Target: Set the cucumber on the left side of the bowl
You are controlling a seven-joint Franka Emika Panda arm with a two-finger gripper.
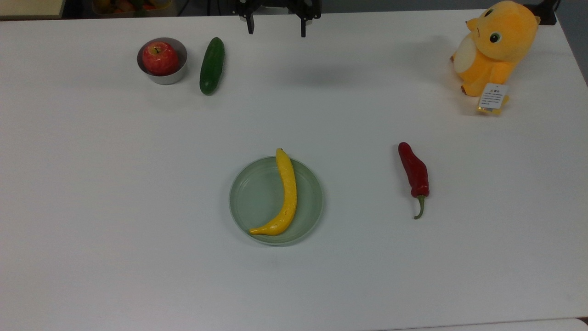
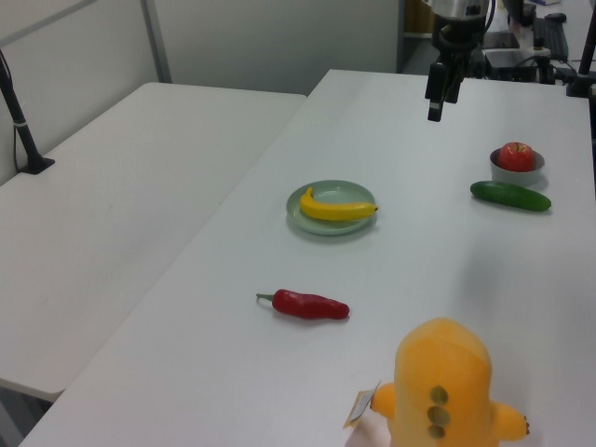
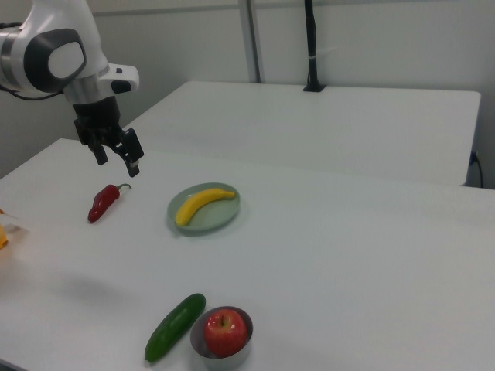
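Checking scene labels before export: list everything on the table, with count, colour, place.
cucumber: 1, dark green, beside the bowl, on the top view's right of it
bowl: 1, silver-grey, top view's upper left
apple: 1, red, in the bowl
plate: 1, pale green, table centre
banana: 1, yellow, on the plate
chili: 1, red, top view's right of the plate
plush toy: 1, orange, top view's upper right
gripper: 1, black, open, above the table's far edge
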